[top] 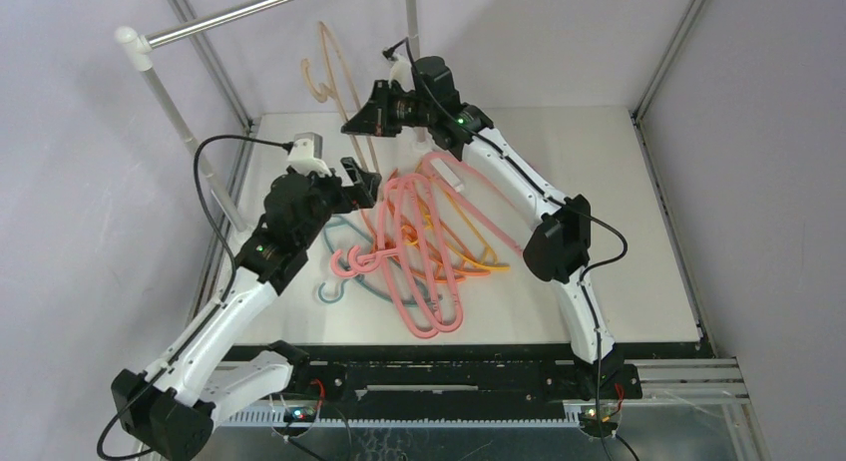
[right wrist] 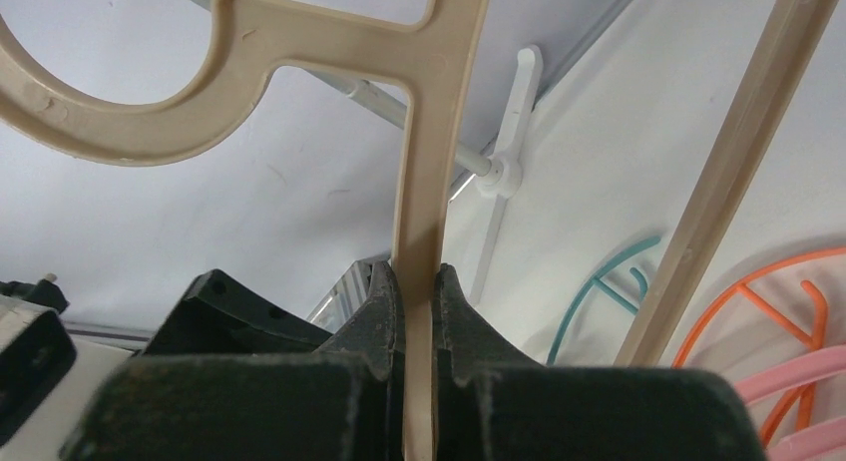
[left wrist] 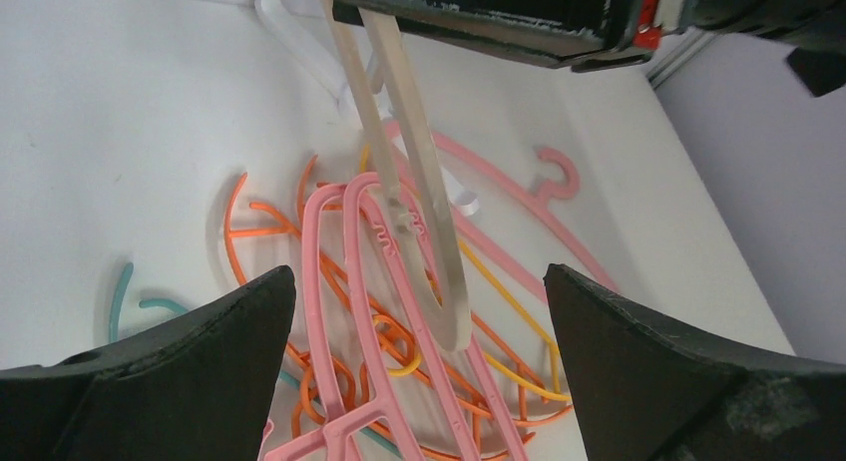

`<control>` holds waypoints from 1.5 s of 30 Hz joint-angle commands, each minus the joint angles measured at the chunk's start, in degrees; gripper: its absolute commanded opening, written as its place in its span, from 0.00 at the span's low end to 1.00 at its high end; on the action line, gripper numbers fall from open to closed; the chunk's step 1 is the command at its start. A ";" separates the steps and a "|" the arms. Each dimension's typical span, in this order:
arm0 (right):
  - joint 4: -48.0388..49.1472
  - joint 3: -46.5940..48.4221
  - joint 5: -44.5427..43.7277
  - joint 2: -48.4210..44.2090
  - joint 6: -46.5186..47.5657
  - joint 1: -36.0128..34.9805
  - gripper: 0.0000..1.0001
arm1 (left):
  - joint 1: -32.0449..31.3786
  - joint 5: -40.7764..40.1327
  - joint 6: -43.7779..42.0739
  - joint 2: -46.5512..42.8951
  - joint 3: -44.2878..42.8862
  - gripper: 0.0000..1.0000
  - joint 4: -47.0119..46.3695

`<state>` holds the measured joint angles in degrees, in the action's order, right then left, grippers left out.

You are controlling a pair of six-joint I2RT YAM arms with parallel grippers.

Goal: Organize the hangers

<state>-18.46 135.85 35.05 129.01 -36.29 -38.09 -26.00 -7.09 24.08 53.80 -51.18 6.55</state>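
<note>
My right gripper (top: 364, 117) is shut on the stem of the beige hanger (top: 329, 77) and holds it in the air at the back of the table. In the right wrist view the jaws (right wrist: 419, 276) pinch the stem below the hook of the beige hanger (right wrist: 130, 122). My left gripper (top: 363, 182) is open and empty, just left of the pile of pink hangers (top: 414, 236). In the left wrist view its open fingers (left wrist: 170, 371) flank the lower end of the beige hanger (left wrist: 424, 192), above pink hangers (left wrist: 349, 271), orange hangers (left wrist: 254, 231) and a teal hanger (left wrist: 120, 291).
The silver rail (top: 234, 17) on a white post (top: 170, 102) crosses the back left, above the table. A teal hanger (top: 344, 281) lies at the pile's left edge. A small white piece (top: 449, 172) lies on the pile's far side. Metal frame posts stand at the table's corners.
</note>
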 commanded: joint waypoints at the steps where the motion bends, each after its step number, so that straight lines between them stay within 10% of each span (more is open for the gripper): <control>1: -0.49 0.49 -0.96 -4.00 1.07 -1.55 0.00 | -2.81 -4.18 0.73 3.41 -2.74 1.00 -2.27; 12: 1.51 -5.96 -0.14 -11.39 -2.28 -2.52 0.00 | -5.73 -12.31 2.80 7.52 0.73 0.94 -4.26; 20: 3.91 -7.18 1.33 -13.66 -6.45 -0.96 0.00 | -5.73 -14.91 3.54 7.08 3.68 0.01 -3.27; 26: 1.72 -7.60 3.31 -14.39 -6.57 0.01 0.02 | -5.73 -17.65 2.98 7.04 2.49 0.00 -0.67; 30: -1.06 -11.36 5.95 -17.46 -4.78 2.27 0.29 | -5.64 -25.36 1.48 6.72 -1.12 0.00 5.99; 37: -1.62 -24.20 10.92 -29.45 -1.64 7.58 0.42 | -5.57 -38.16 -5.00 4.25 -6.65 0.00 12.96; 45: -6.25 -38.07 8.36 -40.36 2.86 15.67 0.47 | -0.36 -34.30 -8.80 5.79 -14.17 0.00 14.22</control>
<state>-22.20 101.84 43.62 91.44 -37.26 -24.64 -30.30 -41.87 17.91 58.63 -58.37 21.10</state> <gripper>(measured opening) 0.469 0.102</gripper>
